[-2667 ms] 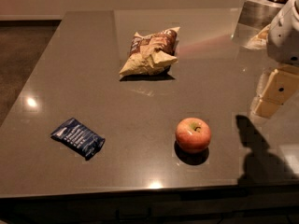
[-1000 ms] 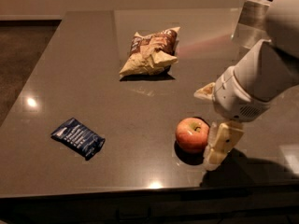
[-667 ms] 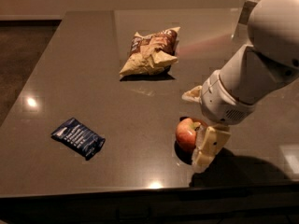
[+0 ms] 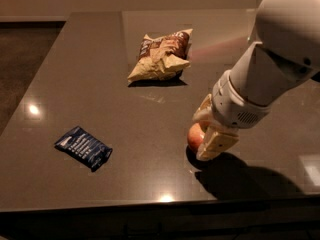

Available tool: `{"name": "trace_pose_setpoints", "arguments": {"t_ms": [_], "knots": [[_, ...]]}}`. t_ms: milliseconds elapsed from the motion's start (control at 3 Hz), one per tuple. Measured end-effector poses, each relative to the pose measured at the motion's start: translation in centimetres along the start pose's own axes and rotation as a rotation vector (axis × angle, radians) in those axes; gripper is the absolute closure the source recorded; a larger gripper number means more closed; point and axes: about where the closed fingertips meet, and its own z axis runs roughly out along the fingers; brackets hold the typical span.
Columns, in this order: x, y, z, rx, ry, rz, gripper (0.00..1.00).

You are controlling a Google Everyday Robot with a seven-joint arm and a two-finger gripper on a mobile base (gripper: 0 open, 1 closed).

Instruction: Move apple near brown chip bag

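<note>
The tool is right down at the apple, low over the desk. It is on the end of a big white arm that comes in from the right. The tool covers most of the apple, so I cannot tell how far open it is, or if it has hold of the apple.

The apple sits on the desk, well apart from the brown chip bag, on the side nearer the camera and a bit to the right. Only a small red and orange part of it shows.

The step in hand looks like grabbing the apple. To do it well, the tool should have the apple right in its middle and squeeze softly but firmly. An apple is round and smooth, so it could roll or pop out if it is pinched off to one side. Then it should be lifted a little, carried toward the bag, and set down just beside the bag, not on top.

The apple is round, so it has no long side. Its stem end is hidden, so I cannot tell which way it points. The bag lies flat, and its long side runs from near-left to far-right. A small dark blue packet lies far from the bag, to the near left.
</note>
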Motion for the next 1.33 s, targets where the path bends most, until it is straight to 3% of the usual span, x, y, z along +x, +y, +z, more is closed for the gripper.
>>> {"name": "trace_pose_setpoints", "arguments": {"t_ms": [333,667,1333], "knots": [[-0.8,-1.0,-0.4,-0.001,0.038,-0.009,0.7],[-4.0,-3.7,-0.6,0.022,0.074,-0.043,0.95],[-9.4,-12.1,-1.0,0.082,0.048,-0.072,1.0]]}}
